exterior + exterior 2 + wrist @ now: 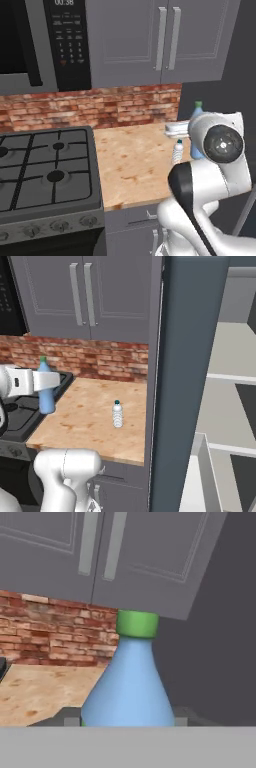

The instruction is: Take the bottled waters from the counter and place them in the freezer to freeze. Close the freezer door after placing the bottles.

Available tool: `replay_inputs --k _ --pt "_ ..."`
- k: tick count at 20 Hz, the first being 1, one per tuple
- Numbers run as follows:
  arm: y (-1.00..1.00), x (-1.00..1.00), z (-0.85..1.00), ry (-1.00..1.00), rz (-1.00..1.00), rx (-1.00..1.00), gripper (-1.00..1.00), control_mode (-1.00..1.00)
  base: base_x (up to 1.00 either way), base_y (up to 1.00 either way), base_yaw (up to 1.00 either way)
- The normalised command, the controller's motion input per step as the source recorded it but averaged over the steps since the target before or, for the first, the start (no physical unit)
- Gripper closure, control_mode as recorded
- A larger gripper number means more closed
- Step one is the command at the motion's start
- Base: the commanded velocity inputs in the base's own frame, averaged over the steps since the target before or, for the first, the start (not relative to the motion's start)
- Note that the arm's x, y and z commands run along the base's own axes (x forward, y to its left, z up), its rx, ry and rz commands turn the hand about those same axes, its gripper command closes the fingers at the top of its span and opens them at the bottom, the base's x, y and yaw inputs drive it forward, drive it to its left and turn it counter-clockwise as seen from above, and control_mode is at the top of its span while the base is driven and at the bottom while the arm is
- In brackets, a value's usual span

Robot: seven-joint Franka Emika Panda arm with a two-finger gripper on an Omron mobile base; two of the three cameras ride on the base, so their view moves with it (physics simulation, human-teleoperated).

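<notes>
The claw [127,722] is clenched around the blue bottle with the green cap [129,682], holding it upright over the left part of the table [85,421]. The clear bottle [117,414] stands further right, near the open freezer [235,406]

blue bottle [198,111] body hid behind arm, left base view | its base cut by hand view btm edge | gripper [46,382] fingertips hid | freezer [235,406] cut at right edge

Blue bottle [129,687], green cap [137,623]
</notes>
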Motion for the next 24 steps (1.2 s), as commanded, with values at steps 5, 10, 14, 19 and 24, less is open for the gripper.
replay_inputs --k 5,10,14,19,24 --pt "0.0 -0.53 0.0 -0.13 0.31 0.08 1.0 -1.0 0.0 0.0 0.0" --pt "0.0 -0.49 0.0 -0.27 0.18 0.07 1.0 -1.0 0.0 0.0 0.0" --pt "-0.06 -0.32 -0.04 -0.23 0.07 0.04 1.0 -1.0 0.0 0.0 0.0" --pt "-0.25 -0.22 -0.01 -0.08 0.01 0.1 1.0 -1.0 0.0 0.0 0.0" --pt "-0.32 -0.21 -0.11 -0.05 0.01 0.16 1.0 -1.0 0.0 0.0 0.0"
